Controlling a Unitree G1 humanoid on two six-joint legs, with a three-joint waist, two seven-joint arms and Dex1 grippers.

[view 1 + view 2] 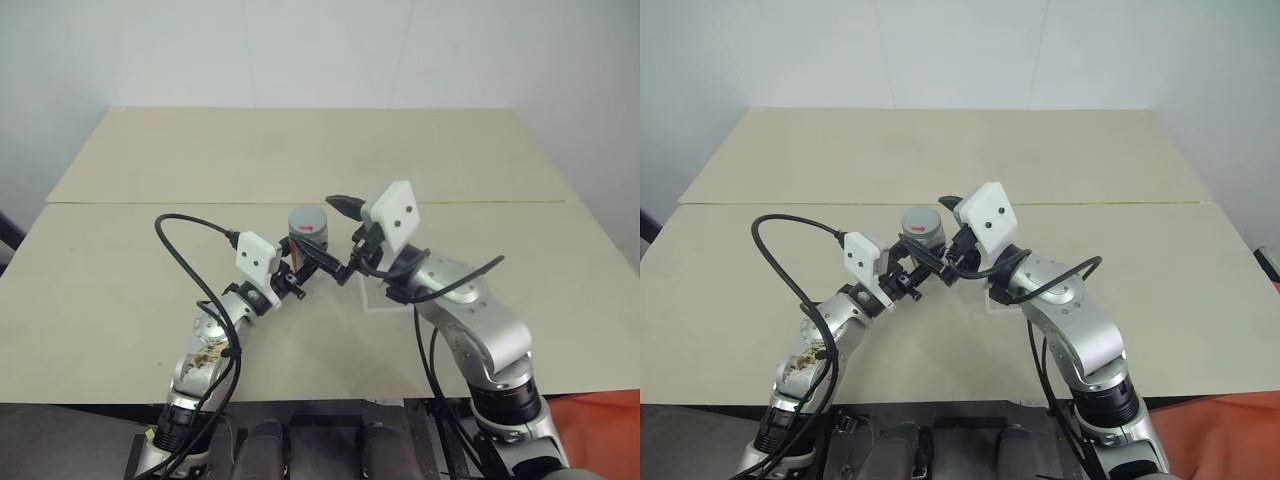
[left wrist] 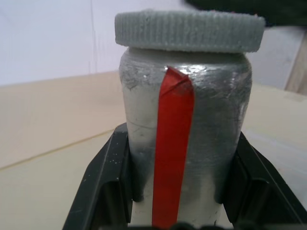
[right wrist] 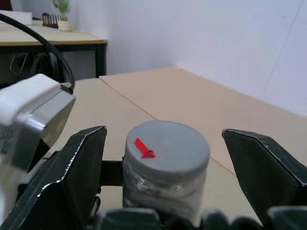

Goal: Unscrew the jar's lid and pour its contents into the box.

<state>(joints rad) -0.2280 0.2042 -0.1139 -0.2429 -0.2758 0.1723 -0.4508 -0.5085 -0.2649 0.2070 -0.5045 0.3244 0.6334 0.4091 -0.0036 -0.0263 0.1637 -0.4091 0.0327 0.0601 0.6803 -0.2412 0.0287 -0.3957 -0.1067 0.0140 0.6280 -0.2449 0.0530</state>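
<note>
The silver-grey jar (image 2: 184, 158) with a red vertical stripe is held upright above the table, and my left gripper (image 1: 297, 268) is shut on its body. Its grey ribbed lid (image 3: 168, 146), marked with a small red arrow, sits on top. My right gripper (image 3: 168, 165) is open, with one black finger (image 3: 79, 177) on each side of the lid and a gap between each finger and the lid. The contents are hidden inside the jar. The clear box (image 1: 372, 300) lies on the table under my right forearm and is mostly covered by it.
The beige table (image 1: 120, 300) has a seam across its middle and a second panel (image 1: 300, 150) behind it, against a white wall. Black cables loop off both wrists. A desk with a potted plant (image 3: 62, 9) stands far off.
</note>
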